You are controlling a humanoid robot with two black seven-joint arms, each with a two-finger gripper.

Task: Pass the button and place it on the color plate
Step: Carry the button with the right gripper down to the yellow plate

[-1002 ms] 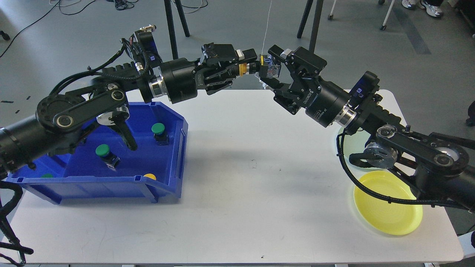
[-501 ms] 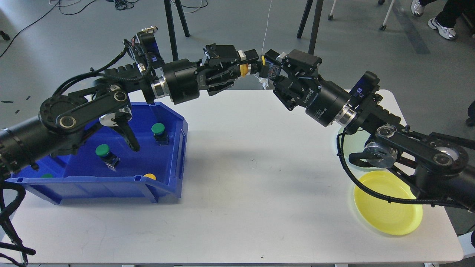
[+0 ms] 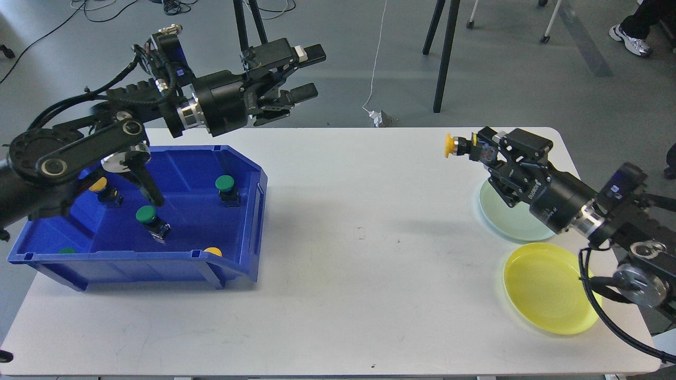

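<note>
Button [image 3: 455, 146]: yellow mushroom cap on a dark body, cap pointing left, held above the white surface [image 3: 359, 274] just left of the pale green plate [image 3: 499, 219]. Right gripper [image 3: 483, 150] fingers clamped on its body. Left gripper [image 3: 309, 71] fingers spread apart, empty, beyond the blue bin's back right corner. Yellow plate [image 3: 549, 287] bare.

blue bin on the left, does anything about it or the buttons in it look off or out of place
Nothing looks damaged or spilled. The blue bin sits slightly skewed to the table's edges, and its buttons lie scattered: one green button is tipped over on its side, while another green button stands upright. That looks like ordinary loose storage, not a fault.
</note>
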